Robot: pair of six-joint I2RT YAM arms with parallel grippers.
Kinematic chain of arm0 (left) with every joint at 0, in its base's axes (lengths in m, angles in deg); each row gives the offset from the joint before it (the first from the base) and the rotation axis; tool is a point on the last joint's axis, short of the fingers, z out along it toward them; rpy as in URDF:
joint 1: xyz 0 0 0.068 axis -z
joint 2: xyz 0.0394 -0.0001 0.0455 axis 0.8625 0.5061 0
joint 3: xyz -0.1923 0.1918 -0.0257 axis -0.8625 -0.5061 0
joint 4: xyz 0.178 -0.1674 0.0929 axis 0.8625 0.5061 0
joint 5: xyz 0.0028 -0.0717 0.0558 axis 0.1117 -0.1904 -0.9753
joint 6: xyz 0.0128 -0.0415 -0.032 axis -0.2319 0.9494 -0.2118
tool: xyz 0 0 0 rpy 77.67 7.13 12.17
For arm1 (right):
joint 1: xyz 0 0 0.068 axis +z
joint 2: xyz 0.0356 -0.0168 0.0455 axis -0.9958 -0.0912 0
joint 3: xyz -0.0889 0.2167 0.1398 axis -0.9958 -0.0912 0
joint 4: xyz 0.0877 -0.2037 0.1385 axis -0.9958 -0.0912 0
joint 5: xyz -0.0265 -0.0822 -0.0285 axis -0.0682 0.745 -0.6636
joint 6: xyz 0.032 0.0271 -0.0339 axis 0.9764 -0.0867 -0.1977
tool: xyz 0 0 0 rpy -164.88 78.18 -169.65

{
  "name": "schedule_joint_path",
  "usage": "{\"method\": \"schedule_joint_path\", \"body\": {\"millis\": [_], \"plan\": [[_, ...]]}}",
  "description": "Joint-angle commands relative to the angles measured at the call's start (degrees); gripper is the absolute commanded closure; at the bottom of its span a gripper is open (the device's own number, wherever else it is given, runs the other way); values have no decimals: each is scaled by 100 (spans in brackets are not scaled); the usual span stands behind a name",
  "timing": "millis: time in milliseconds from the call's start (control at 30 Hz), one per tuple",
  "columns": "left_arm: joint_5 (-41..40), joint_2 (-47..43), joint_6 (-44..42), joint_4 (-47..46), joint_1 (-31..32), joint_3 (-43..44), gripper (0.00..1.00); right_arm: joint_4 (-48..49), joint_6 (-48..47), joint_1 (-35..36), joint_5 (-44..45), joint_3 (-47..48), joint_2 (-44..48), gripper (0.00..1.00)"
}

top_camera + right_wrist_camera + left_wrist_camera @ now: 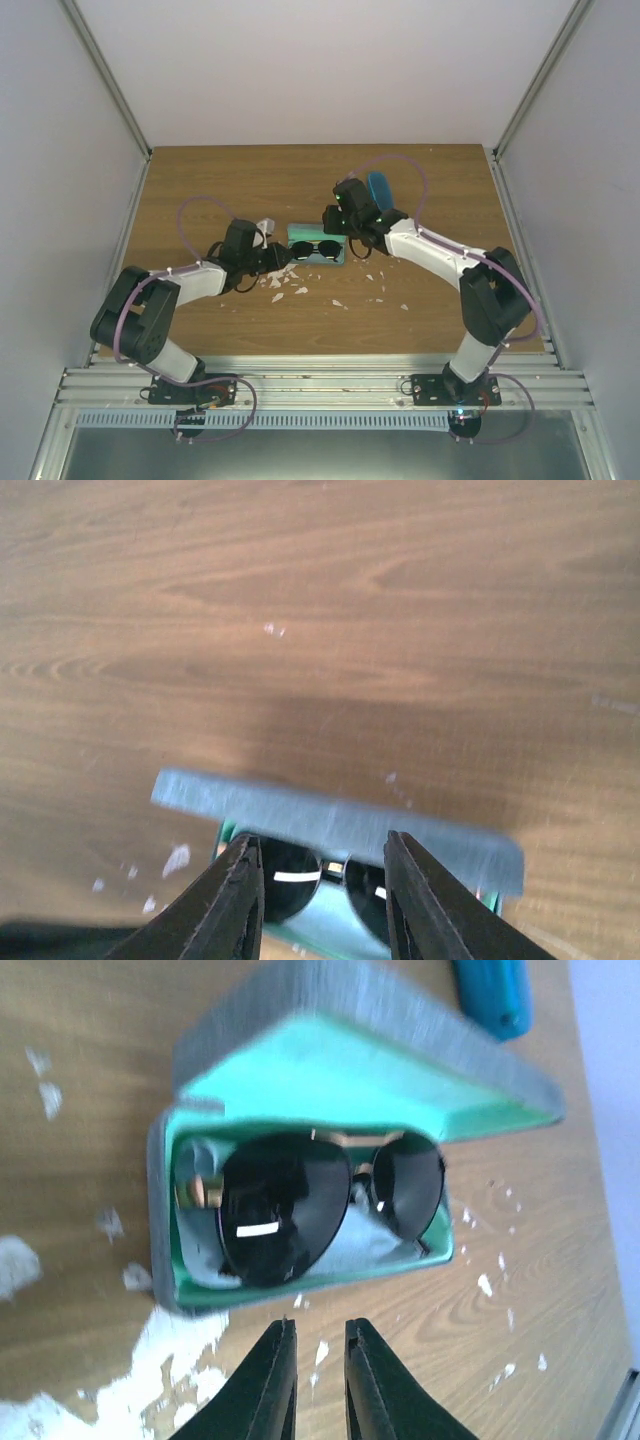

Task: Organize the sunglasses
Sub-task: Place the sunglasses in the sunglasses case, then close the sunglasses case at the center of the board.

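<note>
black sunglasses (330, 1200) lie inside open grey-blue case (158, 1210)

The left arm (185, 282) and right arm (432, 250) wear white shells between bulky black joints; purple cables (197, 204) loop alongside. The jaws are matte black and tapered.

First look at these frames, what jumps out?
The open grey case with mint-green lining sits mid-table, black sunglasses lying inside. Both arms close in on it: the left gripper is just short of it with jaws close together, and the right gripper is open by the raised lid. White flecks mark the wood table near the case, and a bright blue case lies behind the right arm.
</note>
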Motion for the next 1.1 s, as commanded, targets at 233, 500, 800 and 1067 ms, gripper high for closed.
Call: {"method": "schedule_joint_path", "body": {"millis": [233, 500, 800, 1067], "plan": [[-719, 517, 264, -435, 878, -263, 89, -422, -1097, -312, 173, 1381, -1452, 63], [-1510, 903, 259, -520, 1065, -61, 92, -631, -1352, -292, -136, 1473, -1658, 62], [-2801, 1168, 472, -829, 1407, -154, 93, -630, -1140, -28, -584, 924, -1485, 65], [-3116, 1272, 711, -1183, 1519, -332, 94, -505, -660, 349, -614, 185, -1172, 66]]}}
